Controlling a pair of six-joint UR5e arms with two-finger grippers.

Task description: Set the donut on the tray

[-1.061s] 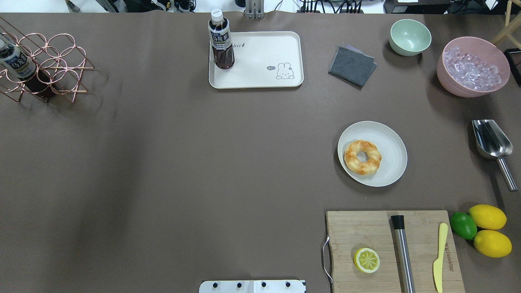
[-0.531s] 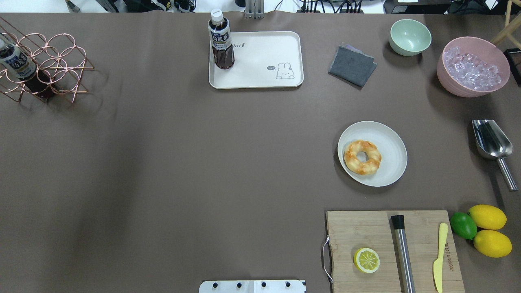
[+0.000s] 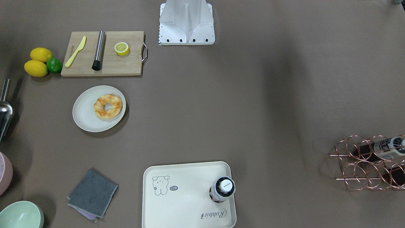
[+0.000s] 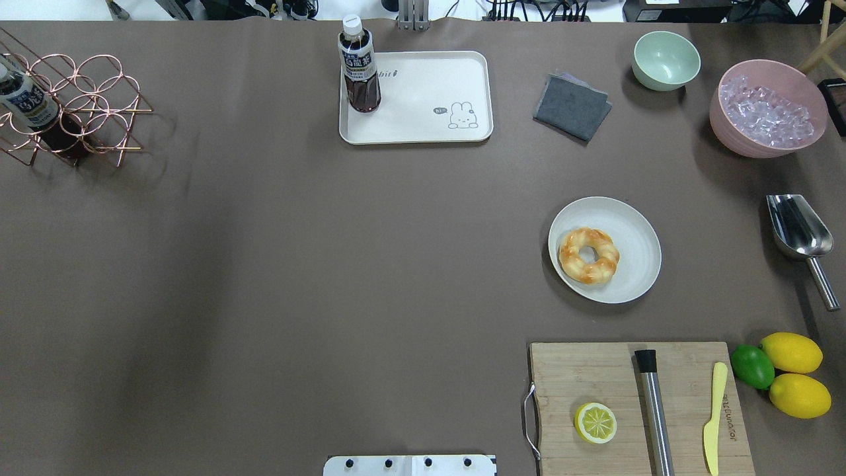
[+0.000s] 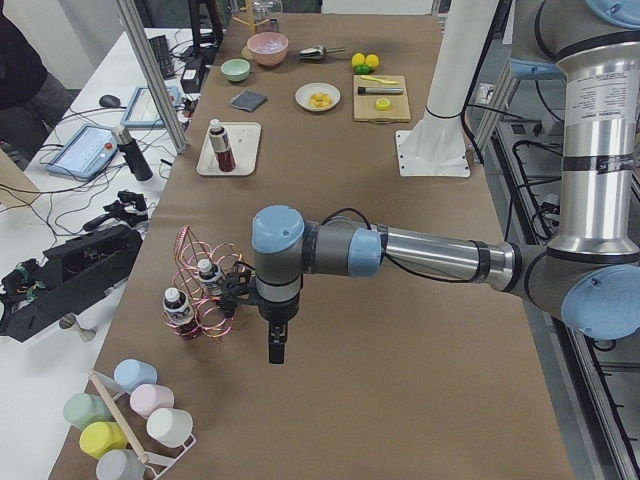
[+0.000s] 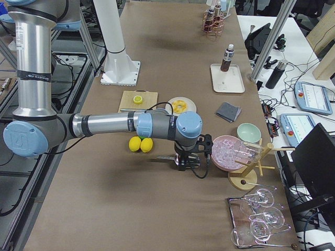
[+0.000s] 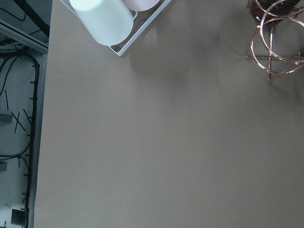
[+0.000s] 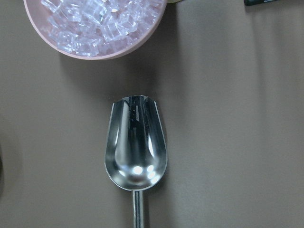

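The twisted golden donut (image 4: 589, 255) lies on the left part of a round off-white plate (image 4: 631, 225) right of the table's middle; it also shows in the front view (image 3: 107, 106). The cream-white tray (image 4: 429, 106) with the rabbit drawing lies at the far middle edge, with a dark drink bottle (image 4: 359, 66) upright in its left corner. Neither gripper shows in the overhead or front views. The left gripper (image 5: 275, 350) hangs over bare table near the copper rack, far from the donut. The right gripper (image 6: 183, 163) hangs over the metal scoop. I cannot tell whether either is open or shut.
A cutting board (image 4: 595, 370) with a lemon half (image 4: 595, 423), a metal rod and a yellow knife lies near the robot's right. Lemons and a lime (image 4: 752, 365), a scoop (image 4: 796, 228), a pink ice bowl (image 4: 767, 109), a green bowl (image 4: 665, 59), a grey cloth (image 4: 572, 107) and a copper rack (image 4: 73, 109) stand around.
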